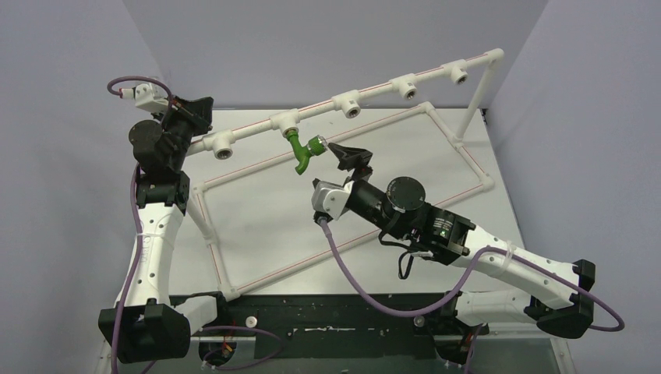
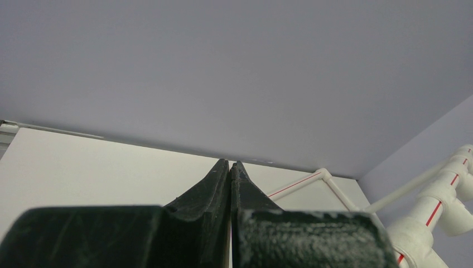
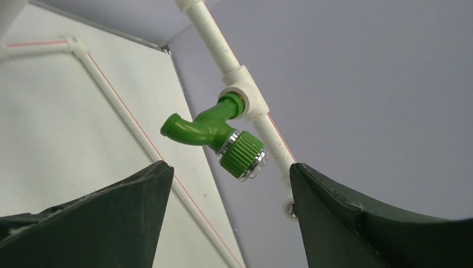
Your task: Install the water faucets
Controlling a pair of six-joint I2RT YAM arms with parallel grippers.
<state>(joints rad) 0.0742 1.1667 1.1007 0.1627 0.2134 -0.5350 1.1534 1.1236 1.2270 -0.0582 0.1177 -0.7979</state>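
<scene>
The green faucet (image 1: 302, 150) hangs from a white tee fitting (image 1: 286, 121) on the raised white pipe rail (image 1: 382, 89), spout pointing down and ribbed handle to the right. In the right wrist view the faucet (image 3: 212, 131) sits screwed into the tee (image 3: 245, 92). My right gripper (image 1: 347, 156) is open and empty, just right of the faucet's handle and not touching it; in its own view the gripper (image 3: 228, 165) has jaws wide apart below the handle. My left gripper (image 1: 204, 107) is shut and empty near the rail's left end, and in its own view the gripper (image 2: 230, 162) has both jaws pressed together.
Three more tee fittings (image 1: 348, 104) (image 1: 407, 86) (image 1: 457, 72) and one at the left (image 1: 224, 146) have open ports. A white pipe frame with red stripes (image 1: 460, 148) lies on the table. Grey walls close the back and sides. A tee fitting (image 2: 429, 223) shows at the left wrist view's right edge.
</scene>
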